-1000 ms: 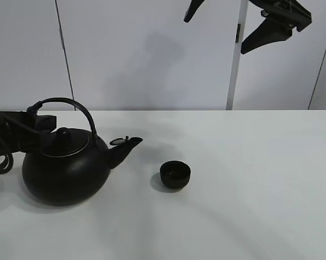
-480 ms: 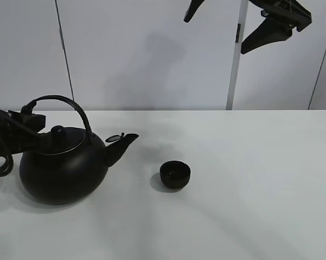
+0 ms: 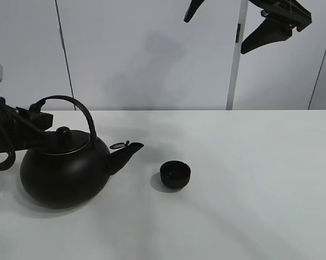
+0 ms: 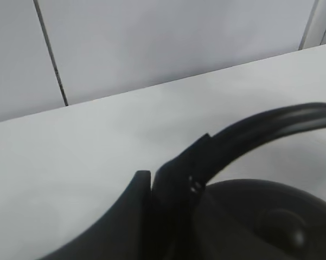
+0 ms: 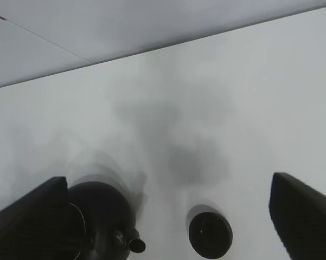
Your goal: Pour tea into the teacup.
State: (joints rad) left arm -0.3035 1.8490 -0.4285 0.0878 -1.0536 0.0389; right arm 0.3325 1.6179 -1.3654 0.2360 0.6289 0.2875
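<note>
The big round black kettle [image 3: 65, 173] is at the table's left, its spout [image 3: 125, 154] pointing right toward the teacup. My left gripper [image 3: 35, 116] is shut on the left end of the kettle's arched handle [image 4: 260, 127]; one finger [image 4: 135, 216] shows pressed against it. The teacup [image 3: 175, 174], small, black and handleless, stands upright on the white table a short gap right of the spout. It also shows in the right wrist view [image 5: 210, 234], next to the kettle [image 5: 100, 216]. My right gripper [image 3: 233, 24] is open and empty, high above the table.
The white table [image 3: 260, 179] stretches right of the teacup. A white panelled wall [image 3: 152, 54] with a vertical metal post [image 3: 234, 65] stands behind the table. The left arm's body and cables [image 3: 2, 141] lie at the left edge.
The kettle shifted slightly left and up half a second ago, then came back right; its spout now sits a little lower. The teacup and the right gripper have not moved.
</note>
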